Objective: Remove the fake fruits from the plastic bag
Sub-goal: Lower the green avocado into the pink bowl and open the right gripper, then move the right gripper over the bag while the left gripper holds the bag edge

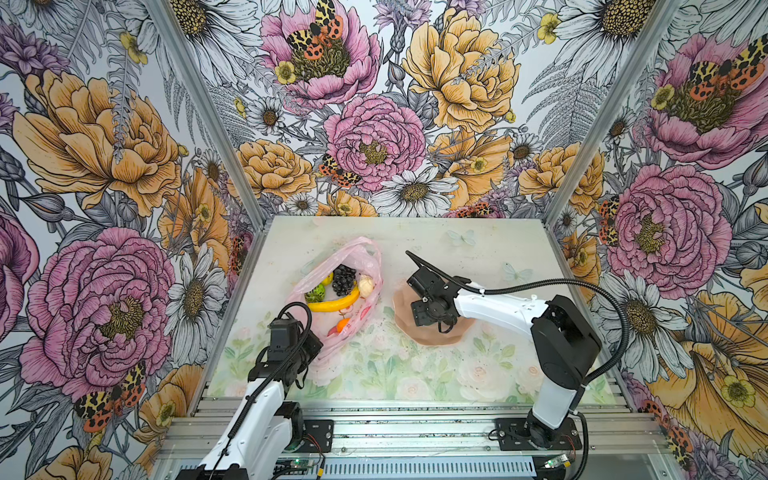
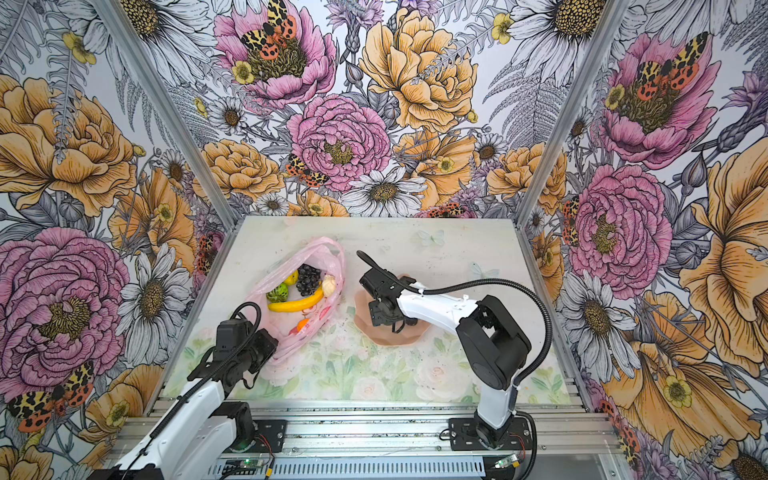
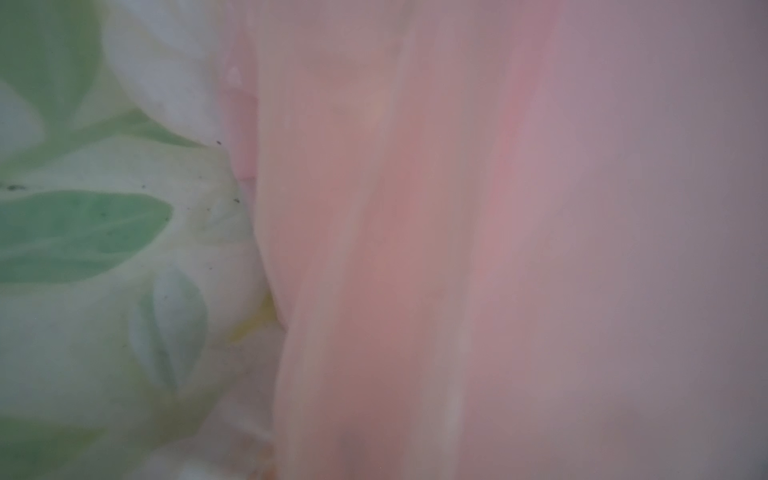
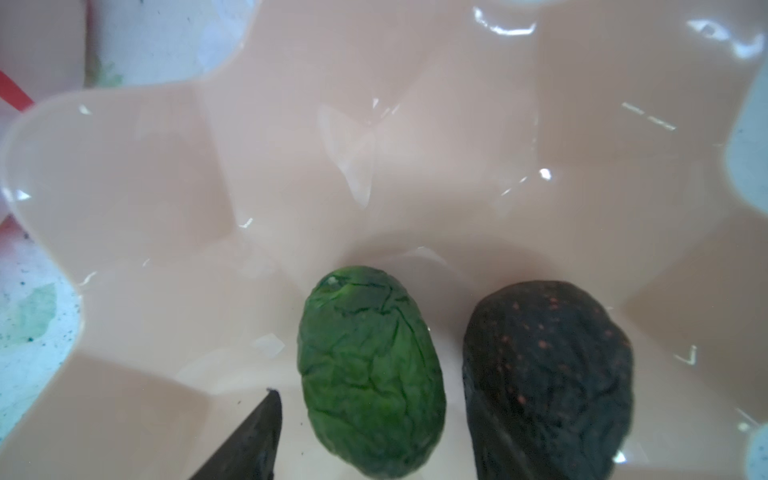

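Observation:
The plastic bag (image 1: 365, 257) (image 3: 415, 249) lies open on the table's left half. Inside it I see a banana (image 1: 332, 305), dark grapes (image 1: 345, 278), a bumpy lime-green ball (image 1: 315, 293), a lemon (image 1: 328, 277), a cream lump (image 1: 365, 286) and an orange (image 1: 343, 325). My left gripper (image 1: 309, 345) is shut on the bag's near end, its fingers hidden. My right gripper (image 4: 374, 395) hangs open low inside the peach bowl (image 4: 291, 166). A green avocado (image 4: 370, 370) lies loose between its jaws, clear of the left finger (image 4: 249, 440).
A dark speckled fruit (image 4: 548, 374) lies in the bowl (image 1: 432, 338) beside the avocado. The bowl stands just right of the bag in both top views. Floral walls close in the table (image 1: 374, 374) at the back and both sides; a metal rail runs along the front.

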### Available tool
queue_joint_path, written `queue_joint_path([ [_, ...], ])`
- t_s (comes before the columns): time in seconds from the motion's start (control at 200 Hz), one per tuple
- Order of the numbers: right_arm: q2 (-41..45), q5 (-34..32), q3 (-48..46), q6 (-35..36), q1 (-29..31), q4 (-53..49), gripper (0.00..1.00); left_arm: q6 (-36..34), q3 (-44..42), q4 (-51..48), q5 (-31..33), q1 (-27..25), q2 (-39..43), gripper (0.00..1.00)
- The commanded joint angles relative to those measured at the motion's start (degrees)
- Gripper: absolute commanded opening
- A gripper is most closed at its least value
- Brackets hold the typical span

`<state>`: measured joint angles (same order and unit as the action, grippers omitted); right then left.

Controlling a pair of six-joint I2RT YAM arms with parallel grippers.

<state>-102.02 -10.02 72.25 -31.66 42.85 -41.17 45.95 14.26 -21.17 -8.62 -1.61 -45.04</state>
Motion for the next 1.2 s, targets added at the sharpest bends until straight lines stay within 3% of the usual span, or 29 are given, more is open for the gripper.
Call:
queue_joint_path([
  [0.0,3.99,-4.04,4.64,0.64,1.25,-0.41,0.73,0.22,2.23,0.52,1.9,-3.41,0.12,0.0],
  [0.225,-0.93,-6.56,16.4,2.96,8.86,-0.22,0.72,4.51,1.91,0.35,5.85,-11.86,1.2,0.01],
  [0.495,-11.13,-0.12,28.8,5.0,13.72,2.75,0.71,2.8,6.22,-10.41,11.6,-11.25,6.16,0.54],
  [0.62,-17.84,4.51,34.88,5.18,15.42,3.73,0.68,1.66,8.72,-14.18,11.77,-8.6,7.17,0.69],
  [0.73,-22.72,7.53,36.65,4.16,15.86,3.95,0.65,0.98,10.89,-16.46,12.38,-6.62,7.28,0.74],
  [0.891,-23.57,6.79,34.07,4.12,16.9,4.33,0.65,-0.11,14.35,-17.5,16.63,-5.42,5.11,0.8],
  [1.191,-21.93,5.19,26.94,3.71,17.67,6.27,0.68,-6.47,23.47,-11.13,18.42,2.59,-10.57,0.83],
])
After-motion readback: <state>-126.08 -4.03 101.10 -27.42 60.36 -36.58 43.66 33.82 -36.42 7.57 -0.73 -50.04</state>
